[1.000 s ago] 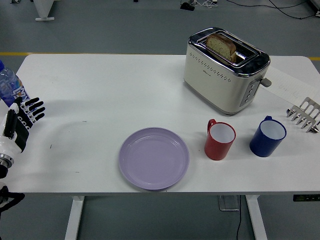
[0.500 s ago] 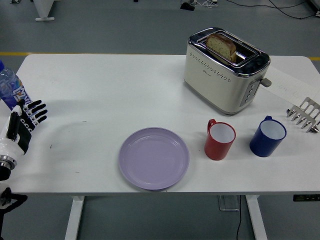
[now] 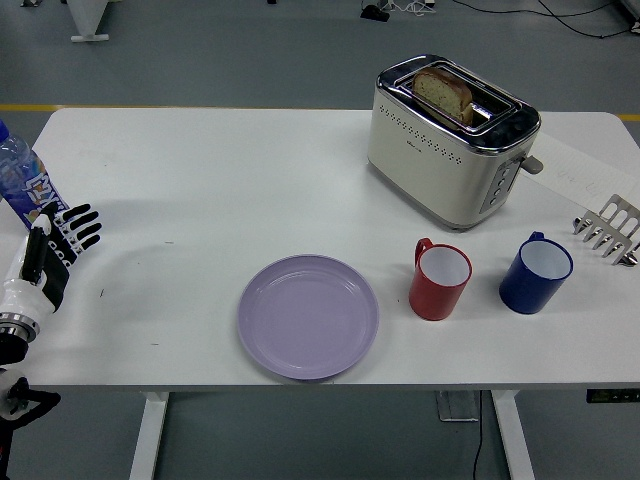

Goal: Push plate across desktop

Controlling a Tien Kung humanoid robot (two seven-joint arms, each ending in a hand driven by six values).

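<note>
The water bottle [image 3: 18, 180] at nine o'clock is cut off by the picture's edge. The lilac plate [image 3: 308, 316] lies flat near the white table [image 3: 220, 190]'s six o'clock edge (round, so no long axis). The left hand [image 3: 55, 245], fingers spread and empty, sits well apart at the plate's nine o'clock.

Bright, even overhead light; sharp focus throughout. Soft shadows beneath the toaster [image 3: 452, 140]; mild glare on its chrome top.
</note>
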